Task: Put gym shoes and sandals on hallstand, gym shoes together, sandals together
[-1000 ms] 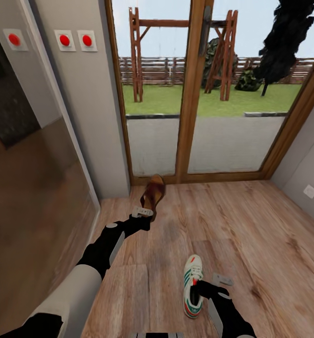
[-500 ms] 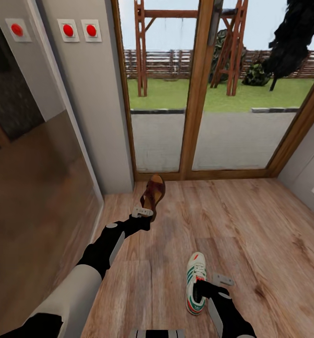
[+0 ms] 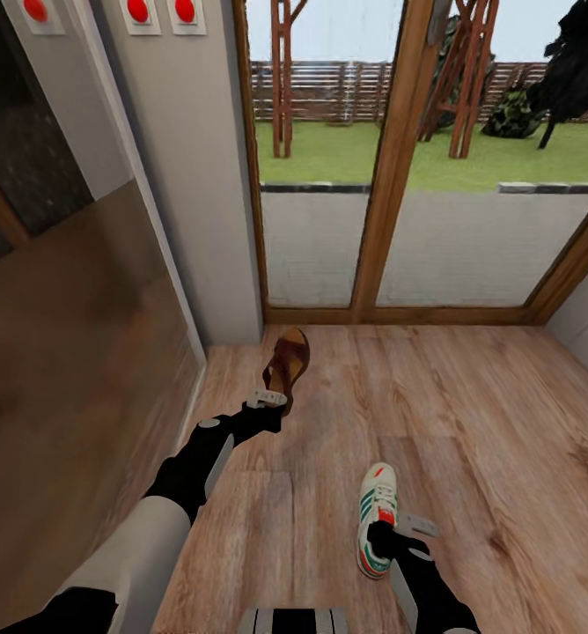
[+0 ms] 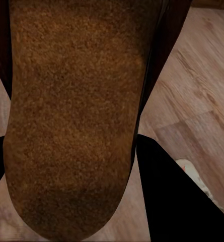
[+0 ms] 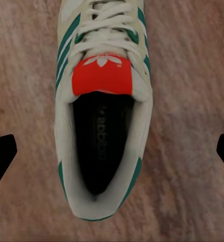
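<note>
- Wood plank floor [image 3: 470, 414] runs up to the glass doors at 12 o'clock.
- A brown sandal [image 3: 287, 360] is over it at 11 o'clock.
- A white sneaker [image 3: 377, 519] at 1 o'clock.

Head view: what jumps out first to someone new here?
Probably the two shoes at the arm ends: a dark brown sandal at the left gripper, near the glass door, and a white sneaker with green stripes at the right gripper, nearer the robot. The right wrist view looks straight down into that sneaker over the wood floor, fingers spread wide on either side.
</note>
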Motion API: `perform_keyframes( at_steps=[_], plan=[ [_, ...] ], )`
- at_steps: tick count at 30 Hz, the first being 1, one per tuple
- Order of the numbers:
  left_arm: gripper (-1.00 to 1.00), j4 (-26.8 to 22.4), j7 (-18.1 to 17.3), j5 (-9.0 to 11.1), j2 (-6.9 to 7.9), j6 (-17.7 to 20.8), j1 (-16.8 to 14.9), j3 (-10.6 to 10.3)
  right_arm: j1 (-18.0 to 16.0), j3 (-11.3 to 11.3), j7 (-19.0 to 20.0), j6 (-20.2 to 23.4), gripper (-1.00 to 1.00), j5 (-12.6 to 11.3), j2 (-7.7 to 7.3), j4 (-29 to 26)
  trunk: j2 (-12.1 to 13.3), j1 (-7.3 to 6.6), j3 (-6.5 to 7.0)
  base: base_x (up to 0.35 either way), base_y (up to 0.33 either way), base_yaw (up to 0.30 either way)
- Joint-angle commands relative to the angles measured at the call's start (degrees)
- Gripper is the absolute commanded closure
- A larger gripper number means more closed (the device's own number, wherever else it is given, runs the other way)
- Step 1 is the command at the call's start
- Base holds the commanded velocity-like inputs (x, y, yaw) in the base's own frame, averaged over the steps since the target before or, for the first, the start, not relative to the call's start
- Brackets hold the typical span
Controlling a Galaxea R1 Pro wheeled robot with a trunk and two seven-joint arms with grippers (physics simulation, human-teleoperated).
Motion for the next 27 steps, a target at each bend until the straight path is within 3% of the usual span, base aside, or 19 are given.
perform_keyframes(
  at_steps=[1, 5, 16, 23, 27],
  plan=[
    [1.0, -0.09, -0.33, -0.6, -0.03, 0.18, -0.02, 0.1, -0.01, -0.29, 0.05, 0.39, -1.0, 0.6, 0.08, -0.15, -0.02, -0.01, -0.1, 0.0, 0.0, 0.129],
    [1.0, -0.14, -0.38, -0.6, -0.03, 0.16, -0.02, 0.1, -0.01, -0.36, 0.05, 0.39, -1.0, 0.6, 0.08, -0.21, -0.02, -0.01, -0.18, 0.0, 0.0, 0.039],
    [1.0, -0.18, -0.5, -0.52, -0.03, 0.05, -0.02, 0.1, -0.01, -0.3, 0.1, 0.22, -1.0, 0.72, 0.08, -0.13, -0.17, 0.27, -3.24, 0.0, 0.0, 0.08],
    [1.0, -0.18, -0.5, -0.51, -0.03, -0.03, -0.02, 0.1, 0.05, -0.3, 0.15, -0.37, -1.0, 0.92, 0.08, -0.08, -0.17, 0.27, -3.6, 0.0, 0.0, 0.076],
    [1.0, -0.17, -0.5, -0.51, -0.03, -0.15, -0.02, 0.1, 0.12, -0.24, 0.31, -5.75, -1.0, 1.16, 0.08, 0.63, -0.17, 0.27, -3.63, 0.0, 0.0, 0.013]
  ],
)
